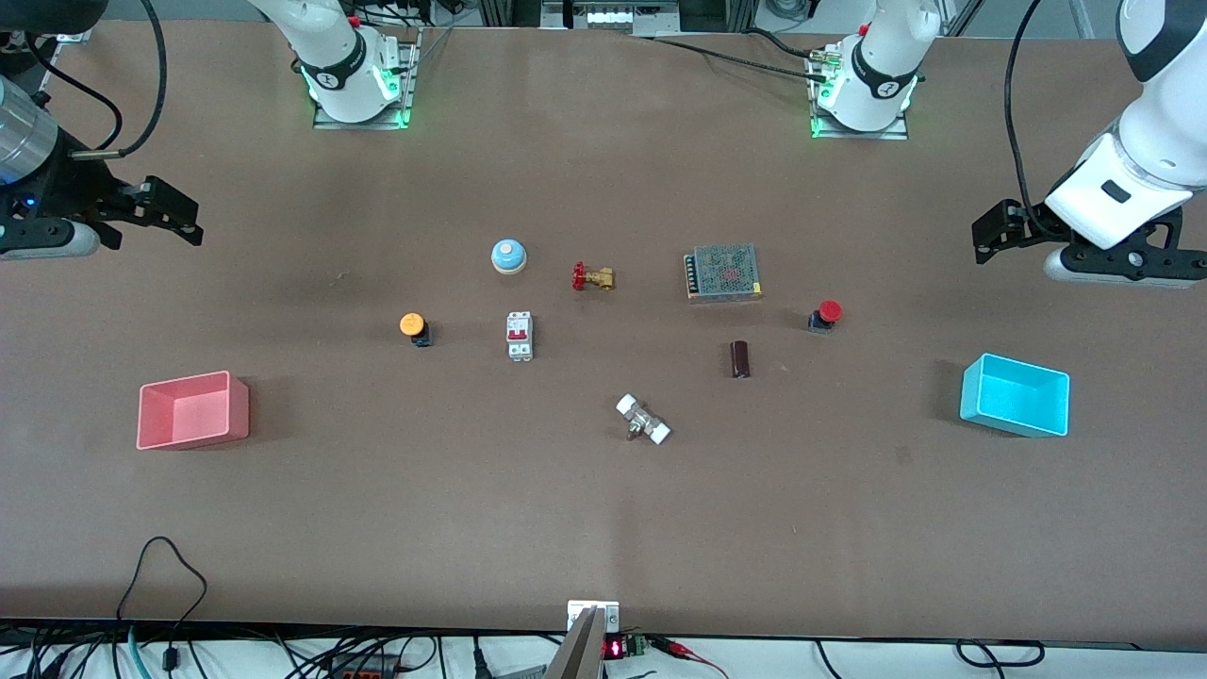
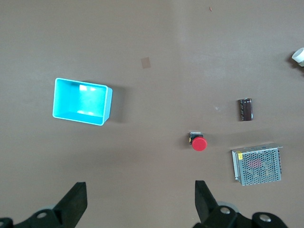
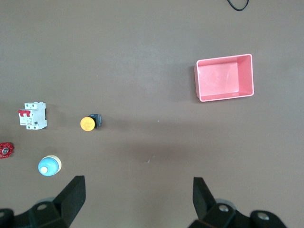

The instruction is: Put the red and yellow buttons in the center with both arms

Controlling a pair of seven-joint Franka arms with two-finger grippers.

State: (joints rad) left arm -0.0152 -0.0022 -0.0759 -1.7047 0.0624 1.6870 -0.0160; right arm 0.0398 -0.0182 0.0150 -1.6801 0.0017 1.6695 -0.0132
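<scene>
The yellow button stands on the brown table toward the right arm's end, and also shows in the right wrist view. The red button stands toward the left arm's end, and shows in the left wrist view. The cluttered center of the table lies between them. My right gripper hangs open and empty above the table's right-arm end. My left gripper hangs open and empty above the left-arm end. Neither touches a button.
A pink bin sits near the right arm's end, a cyan bin near the left arm's. Between the buttons lie a blue-and-white dome, brass valve, circuit breaker, mesh power supply, dark cylinder and white fitting.
</scene>
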